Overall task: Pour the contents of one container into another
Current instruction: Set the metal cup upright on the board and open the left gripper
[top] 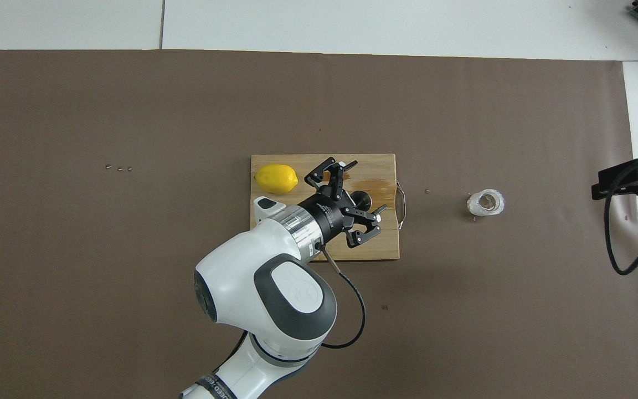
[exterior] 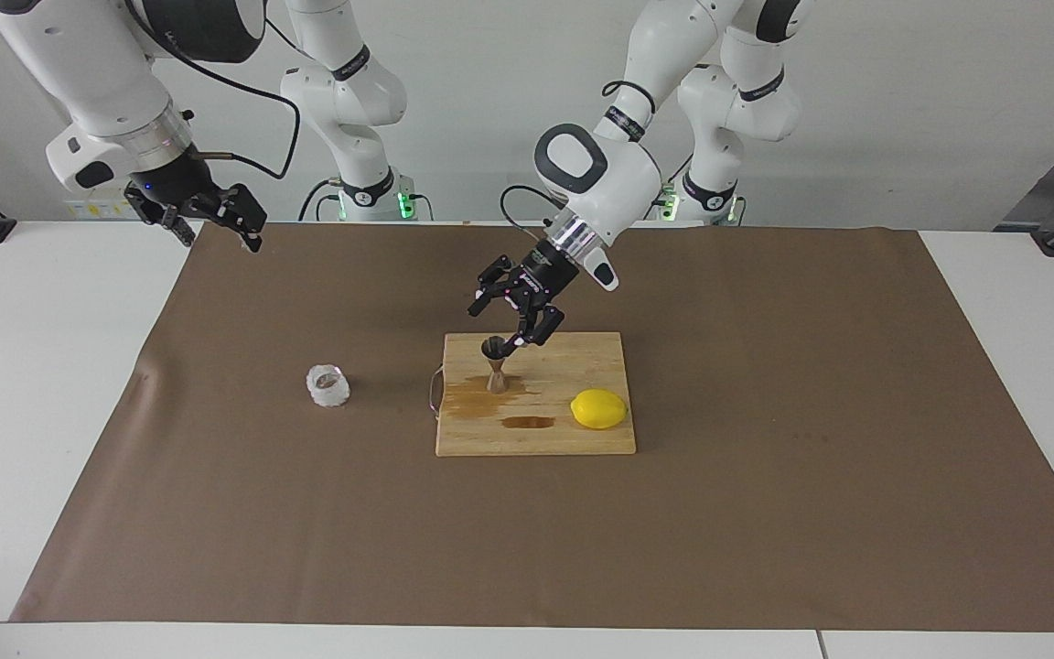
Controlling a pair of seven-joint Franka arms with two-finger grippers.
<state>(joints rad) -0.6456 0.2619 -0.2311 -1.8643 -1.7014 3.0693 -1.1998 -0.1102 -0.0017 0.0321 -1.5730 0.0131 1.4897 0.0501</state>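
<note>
The steel jigger (exterior: 496, 371) (top: 362, 200) stands upright on the wooden cutting board (exterior: 582, 441), at the board's end toward the right arm. My left gripper (exterior: 493, 329) (top: 368, 187) hangs open just over the jigger's top, tilted, and holds nothing. The clear faceted glass cup (exterior: 328, 385) (top: 485, 202) sits upright on the brown mat, beside the board toward the right arm's end of the table. My right gripper (exterior: 220, 233) waits open in the air over that end's mat edge, well away from the cup.
A yellow lemon (exterior: 598, 408) (top: 276, 178) lies on the board at its end toward the left arm. Wet brown stains (exterior: 527, 422) mark the board around the jigger. A metal handle (exterior: 435, 392) sticks out from the board toward the cup.
</note>
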